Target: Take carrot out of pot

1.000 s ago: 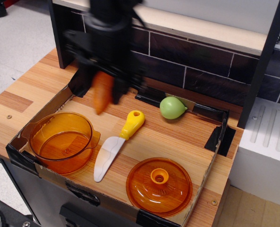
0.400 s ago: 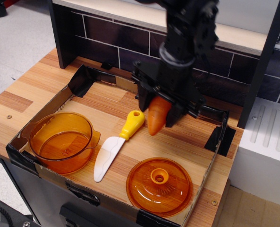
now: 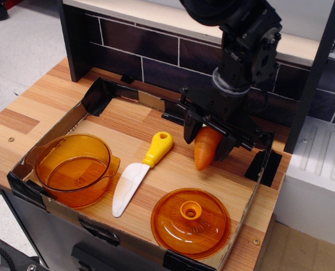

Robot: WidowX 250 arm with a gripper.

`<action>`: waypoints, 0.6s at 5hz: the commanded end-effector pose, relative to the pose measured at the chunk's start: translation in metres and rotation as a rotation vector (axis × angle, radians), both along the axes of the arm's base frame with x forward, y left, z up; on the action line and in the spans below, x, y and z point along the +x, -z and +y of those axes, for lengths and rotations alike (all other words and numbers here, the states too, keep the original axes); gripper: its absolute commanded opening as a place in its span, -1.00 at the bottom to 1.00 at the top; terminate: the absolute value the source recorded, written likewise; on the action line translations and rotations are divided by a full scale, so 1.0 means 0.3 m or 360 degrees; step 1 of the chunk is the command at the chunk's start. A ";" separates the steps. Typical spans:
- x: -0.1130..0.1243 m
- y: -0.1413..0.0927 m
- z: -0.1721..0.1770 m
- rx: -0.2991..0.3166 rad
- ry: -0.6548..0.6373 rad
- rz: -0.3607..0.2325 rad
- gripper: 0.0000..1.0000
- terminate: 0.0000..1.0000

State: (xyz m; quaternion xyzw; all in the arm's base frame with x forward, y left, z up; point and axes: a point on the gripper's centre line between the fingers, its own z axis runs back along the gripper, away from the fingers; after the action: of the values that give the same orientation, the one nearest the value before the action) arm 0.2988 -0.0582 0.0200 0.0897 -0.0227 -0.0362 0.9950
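My black gripper [image 3: 208, 135] is shut on the orange toy carrot [image 3: 205, 149], which hangs tip down just above the wooden tray floor, right of centre. The transparent orange pot [image 3: 74, 167] stands empty at the tray's front left, far from the gripper. The arm comes down from the upper right and hides the back right part of the tray.
A toy knife [image 3: 140, 172] with a yellow handle lies in the tray's middle. The flat orange lid [image 3: 190, 221] with a knob lies at the front right. The cardboard tray wall [image 3: 102, 95] with black tape rings the area. A dark tiled wall stands behind.
The gripper has carried the carrot from above the tray's back left across to the right, and lowered it close to the floor. The green toy is now hidden behind the arm.
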 end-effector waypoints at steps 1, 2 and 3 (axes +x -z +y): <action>-0.010 -0.041 -0.032 -0.0045 0.0080 -0.0042 -1.00 -1.00; -0.012 -0.017 -0.036 -0.0034 0.0044 -0.0018 -1.00 -1.00; -0.009 0.000 -0.029 -0.0036 0.0007 -0.0002 1.00 -1.00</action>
State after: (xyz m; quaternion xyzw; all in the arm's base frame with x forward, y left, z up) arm 0.2898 -0.0710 0.0096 0.0803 -0.0059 -0.0403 0.9959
